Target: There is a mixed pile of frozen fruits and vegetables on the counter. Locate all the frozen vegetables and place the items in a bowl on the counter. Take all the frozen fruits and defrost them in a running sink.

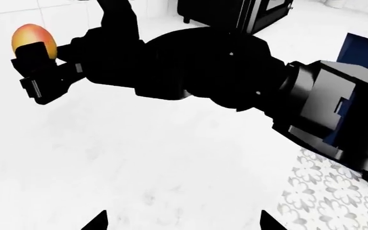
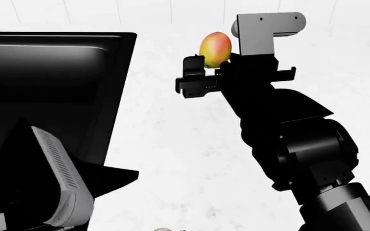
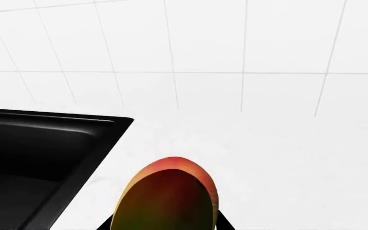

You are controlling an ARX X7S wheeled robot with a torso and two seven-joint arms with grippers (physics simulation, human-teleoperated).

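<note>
The mango (image 2: 215,49), yellow-green blushing to red, is held upright over the white counter (image 2: 172,144) by my right gripper (image 2: 209,65), which is shut on it. It hangs to the right of the black sink (image 2: 44,77). In the right wrist view the mango (image 3: 168,196) fills the gap between the dark fingers, and the sink's corner (image 3: 43,153) lies beside it. The left wrist view shows the mango (image 1: 33,37) in the right gripper (image 1: 38,64) from the side. My left gripper (image 1: 184,224) is open over bare counter. The vegetables and the bowl are out of view.
A white tiled wall (image 3: 203,48) backs the counter. A black appliance (image 1: 235,14) stands at the far end, with a dark blue cabinet front (image 1: 366,50) and patterned floor (image 1: 331,191) past the counter's edge. My left arm (image 2: 44,192) hangs over the sink's near side.
</note>
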